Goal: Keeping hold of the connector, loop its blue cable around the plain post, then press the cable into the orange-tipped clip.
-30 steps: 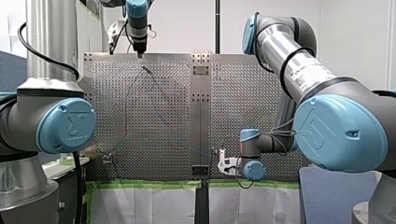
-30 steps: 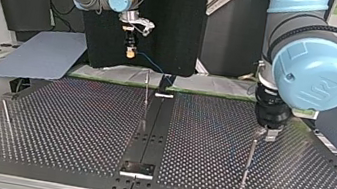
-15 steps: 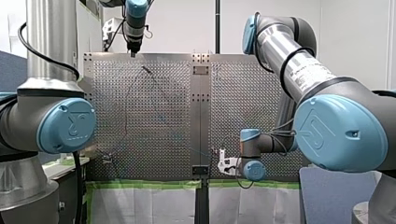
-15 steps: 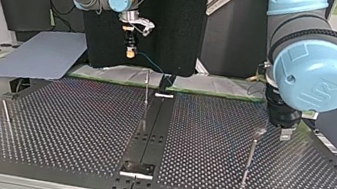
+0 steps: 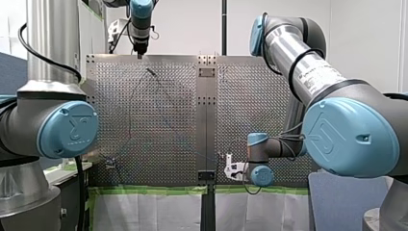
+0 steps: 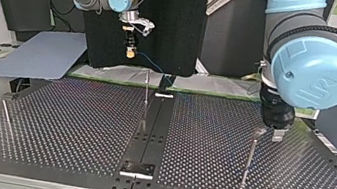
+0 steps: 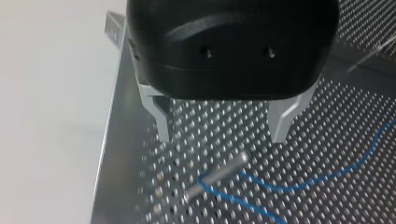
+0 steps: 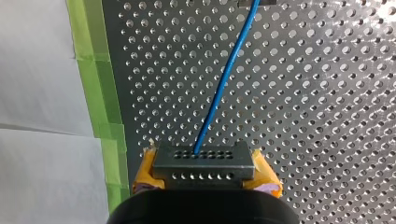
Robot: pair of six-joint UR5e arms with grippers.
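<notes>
Two tools: my left tool hangs spread and empty, its metal fingers wide apart. My right tool pinches the connector between yellow pads.
Connector place: held up off the surface at the table's near edge, the one lined with green tape, close to the middle of that edge.
Cable: the blue cable leaves the connector and runs across the perforated table toward its far edge. There two runs of it meet at the foot of the plain post.
Post place: beside the table's far edge, toward a far corner, just ahead of my left tool's fingers and not touching them.
Step in hand: the loop round the post looks made or nearly made, while the connector is gripped firmly. The pressing step looks not yet begun.
Next move: it calls for leading the cable to the orange-tipped clip and pushing it down, probably with the free left tool. No orange tip shows in any view, so I cannot tell where the clip stands.
Count: two arms, two tools, one connector and one cable. The top view shows three thin upright rods: one rod by the middle strip, one rod near a side edge, and one rod beside my left tool.
</notes>
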